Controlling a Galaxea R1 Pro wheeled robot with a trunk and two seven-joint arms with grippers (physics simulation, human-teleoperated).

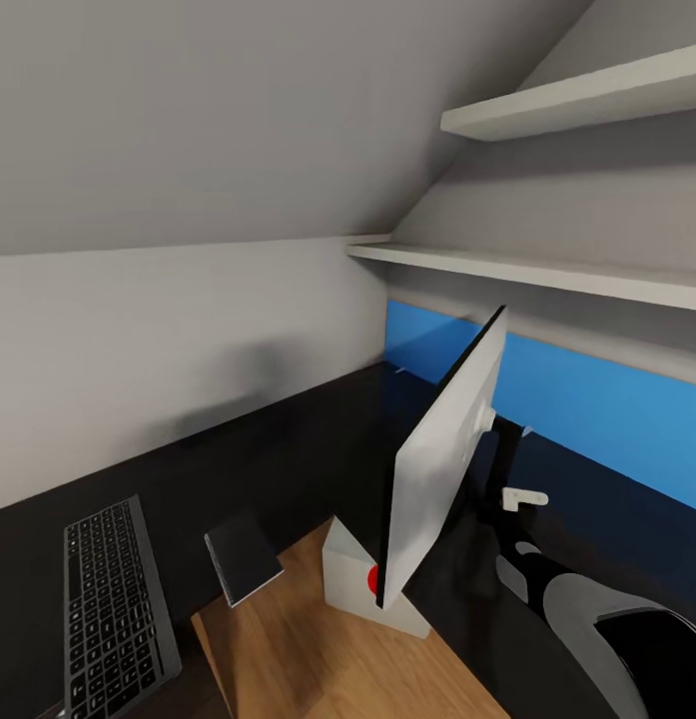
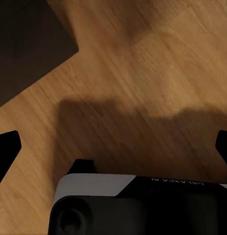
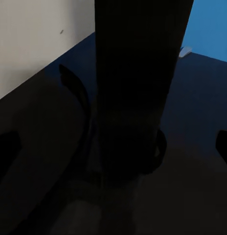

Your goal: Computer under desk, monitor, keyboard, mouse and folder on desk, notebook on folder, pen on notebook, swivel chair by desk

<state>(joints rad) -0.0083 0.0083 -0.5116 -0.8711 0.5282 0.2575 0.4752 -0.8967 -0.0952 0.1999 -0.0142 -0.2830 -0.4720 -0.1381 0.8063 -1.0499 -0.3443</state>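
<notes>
The right arm point(image 1: 597, 624) had rounded light-grey shells joined to glossy black segments. The left wrist point(image 2: 138, 205) carried a black housing with a pale grey angled panel, faint lettering and black fingertips point(image 2: 6, 149).

A: What's on the worktop point(image 1: 288, 439)?
B: Keyboard point(image 1: 116, 609) at the near left edge. Notebook point(image 1: 243, 555) just right of it, overhanging the edge above the floor point(image 1: 318, 659).
A: And the monitor point(image 1: 442, 469)?
B: Right of the notebook, tilted, seen edge-on. Its lower corner sits by the computer point(image 1: 362, 584), which stands on the floor in the worktop's inner corner.
A: Behind?
B: Wall panel point(image 1: 607, 409) along the back right, two shelves point(image 1: 547, 270) above it.
</notes>
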